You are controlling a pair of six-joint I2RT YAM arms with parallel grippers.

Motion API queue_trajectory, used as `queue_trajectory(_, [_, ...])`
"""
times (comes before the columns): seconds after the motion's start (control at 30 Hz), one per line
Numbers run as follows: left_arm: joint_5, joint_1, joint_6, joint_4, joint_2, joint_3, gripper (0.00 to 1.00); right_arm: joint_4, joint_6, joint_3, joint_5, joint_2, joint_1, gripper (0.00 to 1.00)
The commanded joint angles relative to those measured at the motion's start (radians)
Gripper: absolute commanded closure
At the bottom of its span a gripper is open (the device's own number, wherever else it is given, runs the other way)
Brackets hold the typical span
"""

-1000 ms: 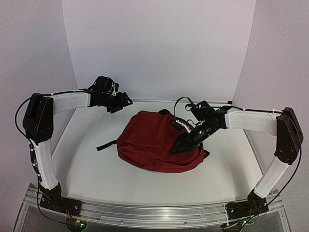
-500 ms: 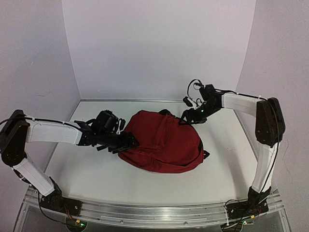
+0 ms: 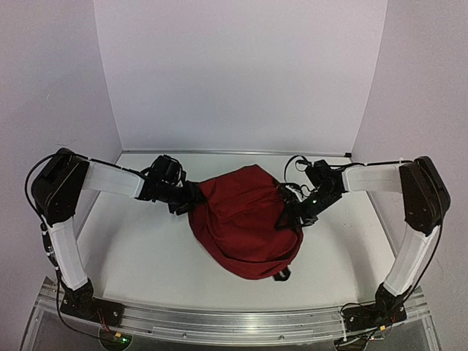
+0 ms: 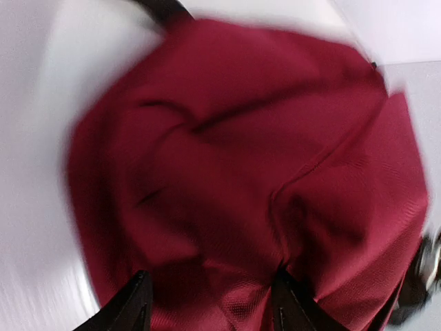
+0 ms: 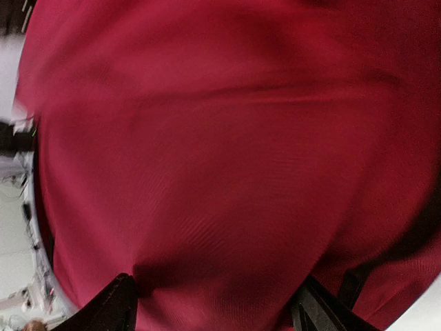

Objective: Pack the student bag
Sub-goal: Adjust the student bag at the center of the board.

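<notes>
From the top camera, the red bag [image 3: 247, 219] sits mid-table [image 3: 146, 256], bunched into a rounded heap with a dark strap end poking out at its near edge. The left gripper [image 3: 191, 197] presses in at the bag's left side and the right gripper [image 3: 291, 216] at its right, so the bag is caught between the two arms. That pinch from both sides looks meant to steady or lift the soft cloth, which would otherwise slump. No loose school things show on the table, and whether the bag is zipped is hidden.

In the left wrist view, blurred, red cloth fills the frame. The two fingertips [image 4: 134, 303] stand well apart at the bottom edge with cloth bulging between them, so the claw is wide, against the fabric rather than clamped on a fold, as far as the blur lets me judge.

In the right wrist view, also blurred, the bag again fills everything. The fingertips [image 5: 114, 307] sit far apart at the lower corners, cloth spanning the gap: wide as well, cradling the bulk rather than nipping it.
</notes>
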Motion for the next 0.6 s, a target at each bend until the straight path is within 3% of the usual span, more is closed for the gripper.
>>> queue_trajectory(0.0, [0.01,0.036,0.123,-0.034,0.01,0.141,0.35,-0.081,0.028,-0.02,-0.189,-0.122,0.069,0.21])
queue_trajectory(0.27, [0.01,-0.003,0.055,-0.015,-0.319,-0.177,0.25,-0.084,0.139,0.029,0.12,-0.177,-0.073,0.14])
queue_trajectory(0.4, [-0.024,-0.079,0.081,-0.091,-0.393,-0.214,0.22,-0.083,0.203,-0.045,0.006,-0.182,-0.074,0.12])
queue_trajectory(0.57, [-0.044,-0.138,0.091,-0.148,-0.333,-0.189,0.2,-0.058,0.204,-0.075,-0.029,-0.165,-0.053,0.07])
